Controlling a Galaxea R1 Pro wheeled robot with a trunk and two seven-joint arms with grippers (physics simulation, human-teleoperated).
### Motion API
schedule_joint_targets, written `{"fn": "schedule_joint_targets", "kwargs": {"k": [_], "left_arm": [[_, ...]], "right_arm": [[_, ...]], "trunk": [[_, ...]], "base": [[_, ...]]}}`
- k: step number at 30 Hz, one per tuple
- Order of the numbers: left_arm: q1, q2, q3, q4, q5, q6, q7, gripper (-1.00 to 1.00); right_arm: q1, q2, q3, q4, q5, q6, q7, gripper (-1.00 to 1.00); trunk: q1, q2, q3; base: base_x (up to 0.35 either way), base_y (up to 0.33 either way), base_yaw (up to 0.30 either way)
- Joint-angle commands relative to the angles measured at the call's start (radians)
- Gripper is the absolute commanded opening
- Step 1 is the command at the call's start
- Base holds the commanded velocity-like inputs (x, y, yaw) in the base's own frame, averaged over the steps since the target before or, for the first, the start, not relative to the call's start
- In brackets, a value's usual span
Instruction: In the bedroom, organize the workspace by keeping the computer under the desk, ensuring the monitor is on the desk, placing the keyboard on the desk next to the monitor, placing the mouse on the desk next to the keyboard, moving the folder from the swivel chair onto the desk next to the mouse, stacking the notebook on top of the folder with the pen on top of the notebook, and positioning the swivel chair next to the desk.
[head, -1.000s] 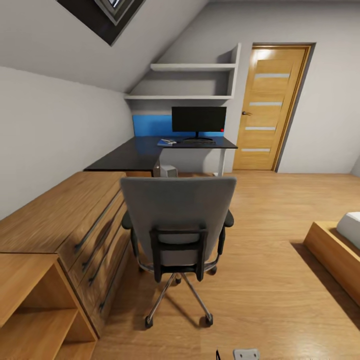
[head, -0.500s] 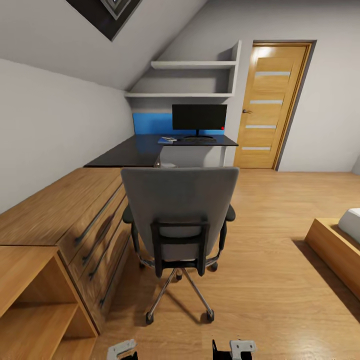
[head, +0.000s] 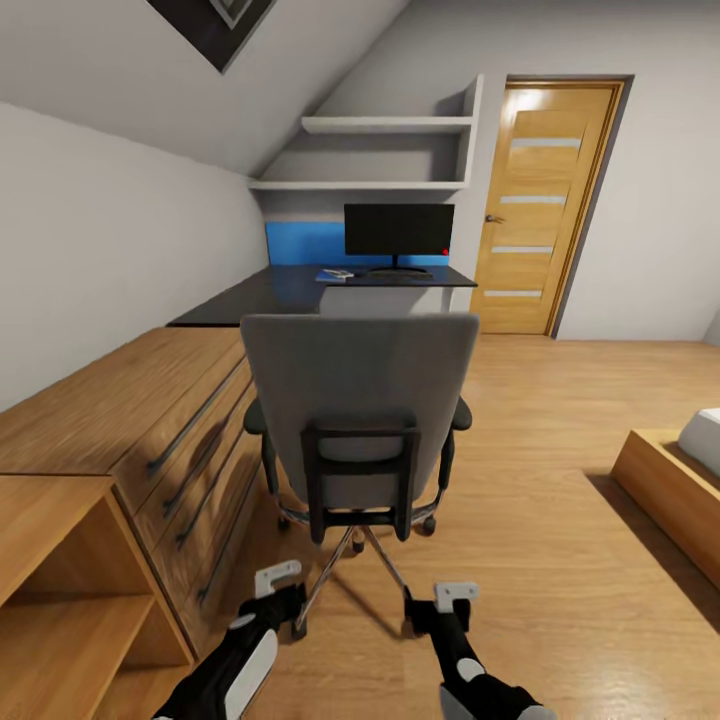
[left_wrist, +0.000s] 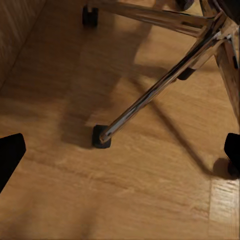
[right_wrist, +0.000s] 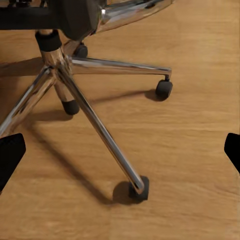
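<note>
Both claws, left (head: 278, 580) and right (head: 456, 595), hang spread and empty low behind the chair (head: 358, 420), near its chrome base (right_wrist: 75, 90). Beyond the chair, the table (head: 300, 290) carries the monitor (head: 398, 232) and folder (head: 336, 274).

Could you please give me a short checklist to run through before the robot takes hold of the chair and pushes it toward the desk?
1. Both grippers open: ok. The left gripper and right gripper show their fingers spread wide in the wrist views.
2. Grippers empty: ok, nothing sits between the fingers.
3. Swivel chair straight ahead, back facing the robot: ok.
4. Contact with the chair: not ok yet; both grippers hang low near the chrome base, apart from the backrest.
5. Path to the desk: cannot tell, the chair hides the floor between.
6. Dresser close on the left: watch clearance.
</note>
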Motion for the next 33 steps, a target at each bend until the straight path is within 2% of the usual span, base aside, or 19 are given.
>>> {"fn": "schedule_joint_targets", "kwargs": {"k": [1,7,11,19,22,24,28,33], "left_arm": [[-0.004,0.001,-0.005,-0.002,0.008,0.003,0.008,1.0],[-0.016,-0.002,-0.007,0.024,0.005,0.001,0.005,1.0],[-0.019,0.0,-0.008,0.036,0.002,-0.002,0.003,1.0],[-0.019,-0.004,-0.008,0.038,0.002,-0.005,0.003,1.0],[-0.019,-0.016,-0.009,0.04,0.002,-0.004,0.004,1.0],[-0.019,-0.036,-0.011,0.036,-0.002,-0.004,0.006,1.0],[-0.031,-0.053,-0.012,-0.029,-0.033,0.007,0.045,1.0],[-0.045,-0.059,-0.011,-0.098,-0.05,0.049,0.111,1.0]], "right_arm": [[-0.007,0.0,0.008,-0.001,-0.005,0.0,-0.006,1.0],[-0.03,0.001,0.014,-0.032,0.001,-0.016,-0.004,1.0],[-0.034,0.001,0.017,-0.032,0.004,-0.067,-0.001,1.0],[-0.034,0.003,0.022,-0.043,0.017,-0.078,0.003,1.0],[-0.035,0.002,0.022,-0.058,0.026,-0.074,0.002,1.0],[-0.036,0.001,0.022,-0.076,0.029,-0.072,-0.002,1.0],[-0.056,-0.003,0.02,-0.11,0.032,-0.068,-0.007,1.0],[-0.073,-0.004,0.018,-0.124,0.032,-0.065,-0.01,1.0]], "trunk": [[0.004,-0.008,-0.004],[0.027,-0.05,-0.023],[0.042,-0.078,-0.036],[0.073,-0.134,-0.061],[0.084,-0.155,-0.07],[0.092,-0.169,-0.076],[0.107,-0.197,-0.089],[0.11,-0.198,-0.108]], "base": [[0.0,0.0,0.0],[0.0,0.0,0.0],[0.0,0.0,0.0],[0.0,0.0,0.0],[0.0,0.0,0.0],[0.0,0.0,0.0],[0.0,0.0,0.0],[0.0,0.0,0.0]]}}
